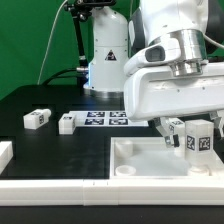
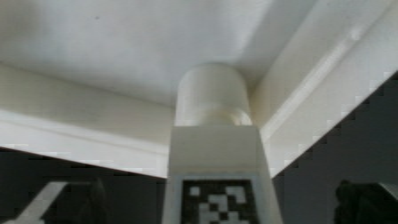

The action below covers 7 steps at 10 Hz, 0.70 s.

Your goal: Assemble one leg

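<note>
The gripper [image 1: 188, 135] hangs low over the far right part of the large white rimmed panel [image 1: 140, 165]. A white leg [image 2: 219, 150] with a square tag stands between the dark fingers [image 2: 361, 195], its rounded end against an inner corner of the panel [image 2: 107, 50]. Dark gaps show between the leg and each finger, so the jaws stand apart from it. In the exterior view the tagged leg [image 1: 200, 141] shows under the hand, with a second tagged white face [image 1: 176, 134] beside it. Two more legs [image 1: 37, 118] [image 1: 67, 123] lie on the black table to the left.
The marker board [image 1: 105, 118] lies flat behind the panel. A white part [image 1: 5, 151] sits at the exterior view's left edge. The arm's white base [image 1: 105, 55] stands at the back, in front of a green backdrop.
</note>
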Motion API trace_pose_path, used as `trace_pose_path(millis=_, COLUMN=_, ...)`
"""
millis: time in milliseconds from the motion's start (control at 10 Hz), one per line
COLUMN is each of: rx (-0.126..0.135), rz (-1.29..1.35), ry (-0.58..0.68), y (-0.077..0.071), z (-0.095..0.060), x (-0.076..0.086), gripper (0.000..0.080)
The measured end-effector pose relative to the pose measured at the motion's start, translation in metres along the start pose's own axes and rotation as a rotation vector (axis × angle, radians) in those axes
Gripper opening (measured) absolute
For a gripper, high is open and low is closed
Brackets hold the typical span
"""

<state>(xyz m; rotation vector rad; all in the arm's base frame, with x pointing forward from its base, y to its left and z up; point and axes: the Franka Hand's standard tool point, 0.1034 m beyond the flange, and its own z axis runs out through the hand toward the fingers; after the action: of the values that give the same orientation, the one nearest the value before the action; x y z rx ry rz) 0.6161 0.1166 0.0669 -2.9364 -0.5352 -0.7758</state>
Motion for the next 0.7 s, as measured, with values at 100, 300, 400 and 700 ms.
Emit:
trace_pose_path(millis=100, rx=0.0, rz=0.001, ry=0.0, y=0.001, z=0.0, x=0.0, gripper=0.0649)
trace_pose_path(millis=300, rx=-0.004, rz=-0.001, ry=-0.006, y=0.007, z=-0.01, x=0.007, gripper=0.0649)
trace_pose_path(millis=400, rx=-0.003, rz=-0.003, ry=-0.015, y=0.008, z=-0.015, x=0.011, gripper=0.0649)
trace_pose_path(millis=700, rx=0.0, rz=0.001, ry=-0.033, y=0.012, z=-0.021, x=0.017, gripper=0.0649)
